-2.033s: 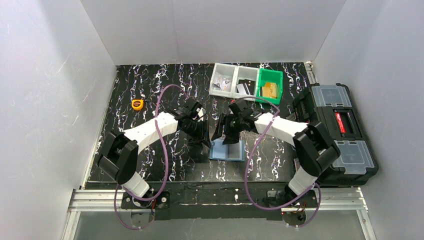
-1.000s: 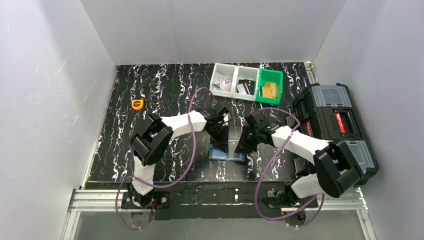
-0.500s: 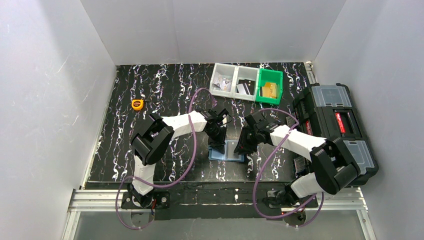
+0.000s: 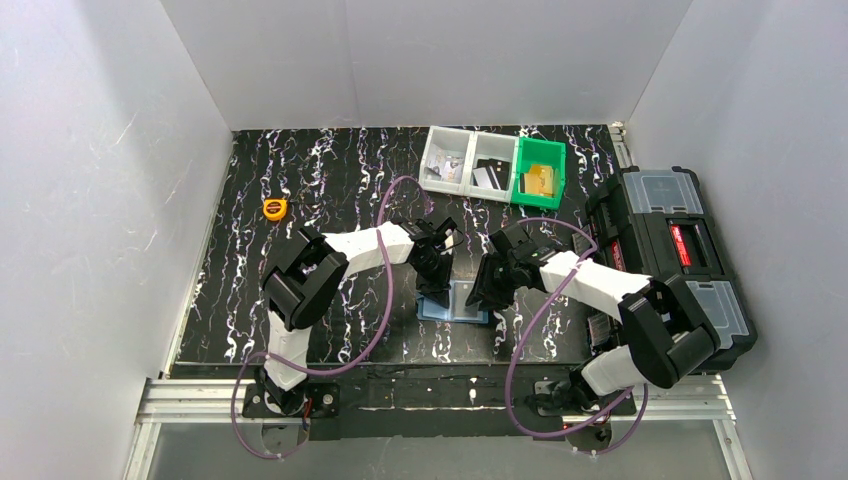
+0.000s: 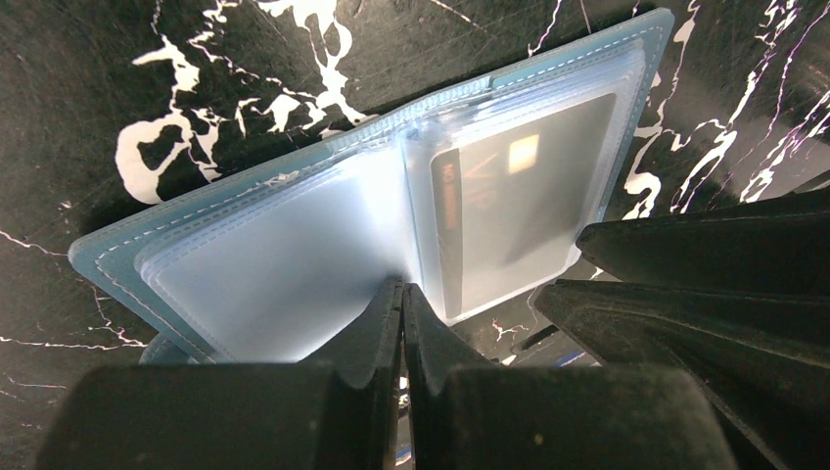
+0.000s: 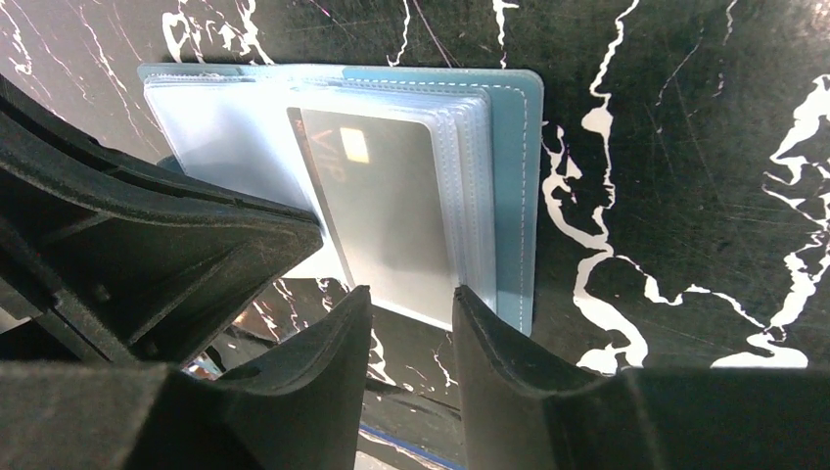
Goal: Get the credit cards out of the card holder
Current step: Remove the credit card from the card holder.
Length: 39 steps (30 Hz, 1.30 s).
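Observation:
The dusty-blue card holder (image 4: 458, 306) lies open and flat on the black marbled table, its clear sleeves fanned out. A grey credit card (image 6: 387, 215) sits in the top sleeve of its right half and also shows as the grey card (image 5: 519, 211) in the left wrist view. My left gripper (image 5: 402, 290) is shut, its tips resting on the sleeves at the fold. My right gripper (image 6: 411, 296) is open, with its fingertips straddling the near edge of the grey card's sleeve and not closed on it. From above, the left gripper (image 4: 438, 284) and the right gripper (image 4: 479, 294) flank the holder.
Two clear bins (image 4: 468, 162) and a green bin (image 4: 538, 172) holding small items stand at the back. A black toolbox (image 4: 672, 250) lies along the right edge. A yellow tape measure (image 4: 274, 208) sits at the back left.
Both arms swung round to come down on the holder from its sides. In the last second they have barely moved; the right gripper's jaws have closed partway.

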### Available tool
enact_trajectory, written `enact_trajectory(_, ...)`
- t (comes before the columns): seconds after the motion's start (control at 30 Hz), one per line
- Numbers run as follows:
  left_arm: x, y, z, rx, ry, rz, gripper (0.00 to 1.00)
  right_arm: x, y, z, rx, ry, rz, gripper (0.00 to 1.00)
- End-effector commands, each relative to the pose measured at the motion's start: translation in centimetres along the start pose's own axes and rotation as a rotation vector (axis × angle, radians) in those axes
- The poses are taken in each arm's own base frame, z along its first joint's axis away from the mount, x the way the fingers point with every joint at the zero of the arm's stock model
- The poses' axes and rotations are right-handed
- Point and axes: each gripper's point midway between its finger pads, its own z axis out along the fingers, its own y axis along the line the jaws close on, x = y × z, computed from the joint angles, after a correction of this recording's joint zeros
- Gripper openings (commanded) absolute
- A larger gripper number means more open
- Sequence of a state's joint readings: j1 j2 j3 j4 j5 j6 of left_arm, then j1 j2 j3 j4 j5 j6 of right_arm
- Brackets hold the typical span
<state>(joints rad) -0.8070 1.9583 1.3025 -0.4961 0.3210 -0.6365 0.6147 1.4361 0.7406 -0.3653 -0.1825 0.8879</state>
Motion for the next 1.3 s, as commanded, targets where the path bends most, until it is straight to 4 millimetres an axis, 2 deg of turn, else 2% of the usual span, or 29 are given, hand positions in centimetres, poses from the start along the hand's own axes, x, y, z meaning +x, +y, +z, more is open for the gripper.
enact_trajectory(0.0,1.6,2.3,0.6,-0.085,0.049,-0.016,0.00,-0.3,-0.2,0.5,0.005,-0.004,0.003,0.44)
enact_trajectory(0.27,1.7,2.4,0.6,-0.086,0.050,-0.019,0.00,-0.3,-0.2,0.6,0.010,0.000,-0.001,0.51)
enact_trajectory(0.63,1.7,2.3,0.7,-0.082,0.053,-0.020,0.00,-0.2,0.0,1.0,-0.001,0.016,0.011,0.52)
enact_trajectory(1.27,1.8,2.2,0.7,-0.075,0.052,-0.018,0.00,-0.1,3.0,1.2,-0.102,0.061,-0.004,0.55)
